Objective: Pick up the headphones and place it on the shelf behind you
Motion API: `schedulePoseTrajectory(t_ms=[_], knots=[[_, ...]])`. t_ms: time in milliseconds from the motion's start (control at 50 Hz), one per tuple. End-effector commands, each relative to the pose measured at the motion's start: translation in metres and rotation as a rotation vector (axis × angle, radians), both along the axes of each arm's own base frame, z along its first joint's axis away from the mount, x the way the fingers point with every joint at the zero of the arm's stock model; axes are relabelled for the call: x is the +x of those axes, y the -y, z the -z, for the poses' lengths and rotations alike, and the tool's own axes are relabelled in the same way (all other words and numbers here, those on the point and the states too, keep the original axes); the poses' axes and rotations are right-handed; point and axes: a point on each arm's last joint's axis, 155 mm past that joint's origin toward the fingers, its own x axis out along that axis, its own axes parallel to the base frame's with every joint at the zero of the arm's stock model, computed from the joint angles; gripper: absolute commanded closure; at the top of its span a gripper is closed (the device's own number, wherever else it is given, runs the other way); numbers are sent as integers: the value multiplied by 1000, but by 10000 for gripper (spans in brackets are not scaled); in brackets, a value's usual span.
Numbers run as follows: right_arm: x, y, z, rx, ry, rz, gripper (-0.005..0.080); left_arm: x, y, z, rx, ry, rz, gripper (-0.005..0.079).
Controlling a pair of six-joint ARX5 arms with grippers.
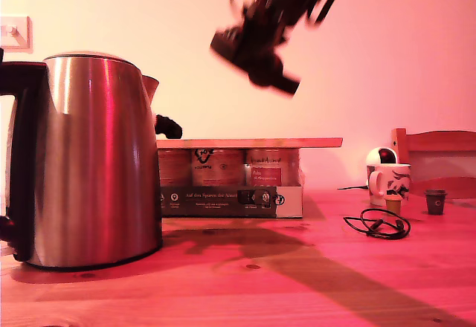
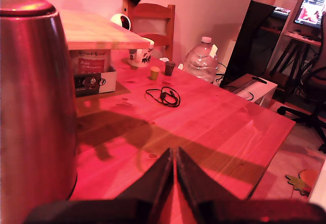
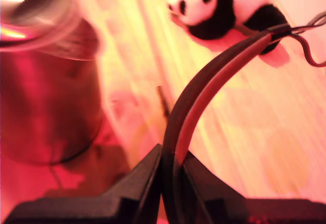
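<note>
Steel kettle (image 1: 93, 160) nearest camera, at 9 o'clock in exterior view. Behind it, shelf (image 1: 249, 143) lying flat across box of jars (image 1: 232, 186). My second gripper (image 3: 172, 169), blurred at 12 o'clock, jaws clamped on headphones (image 3: 214, 76) headband. Coiled cable (image 1: 377, 224), mug (image 1: 389, 181) at 3 o'clock. My first gripper (image 2: 174, 159): jaws pressed together, holding nothing.

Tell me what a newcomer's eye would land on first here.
The big steel kettle fills the exterior view's left. Above the shelf, which lies across a box of jars, a blurred dark arm hangs in the air. In its wrist view, my second gripper pinches the headphones by the headband.
</note>
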Motion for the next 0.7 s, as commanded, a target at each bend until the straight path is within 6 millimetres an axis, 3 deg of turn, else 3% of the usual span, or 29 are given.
schedulePoseTrajectory(t_ms=[0,300,480,680], knots=[[17,-8,-25,48,62,9,764,-1,2,4,6,-1,16,761],[62,-15,-37,96,105,51,764,-2,3,5,6,-5,24,761],[84,-2,-28,126,83,113,765,-4,4,10,12,-25,30,761],[98,25,-2,136,-30,208,765,-5,4,9,10,-24,37,761]])
